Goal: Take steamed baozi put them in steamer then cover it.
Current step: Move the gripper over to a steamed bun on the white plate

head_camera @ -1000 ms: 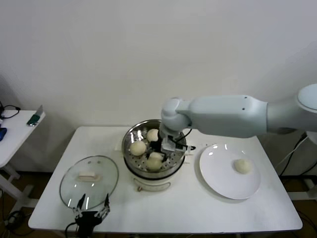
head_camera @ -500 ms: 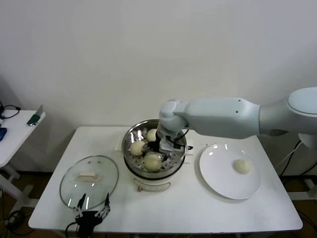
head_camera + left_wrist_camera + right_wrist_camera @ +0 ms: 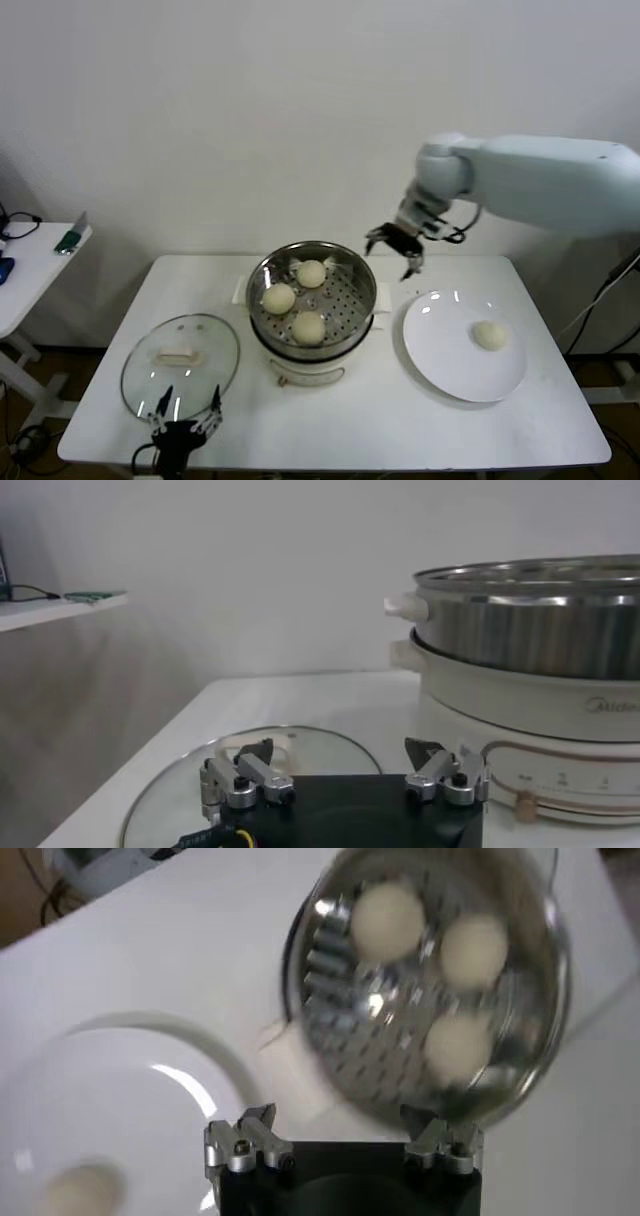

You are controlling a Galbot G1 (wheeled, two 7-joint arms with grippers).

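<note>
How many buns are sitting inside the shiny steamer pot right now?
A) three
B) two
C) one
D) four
A. Three buns lie on the perforated tray of the steamer: one at the back, one on the left and one at the front. The fourth bun is on the white plate.

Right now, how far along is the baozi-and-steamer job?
Done: three baozi sit on the perforated tray inside the steamer. In hand: nothing; the right gripper is empty, fingers open, raised between the steamer and the plate. Left: one last baozi on the plate, then the cover, lying flat on the table left of the steamer. The left gripper waits open at the cover's near edge.
</note>
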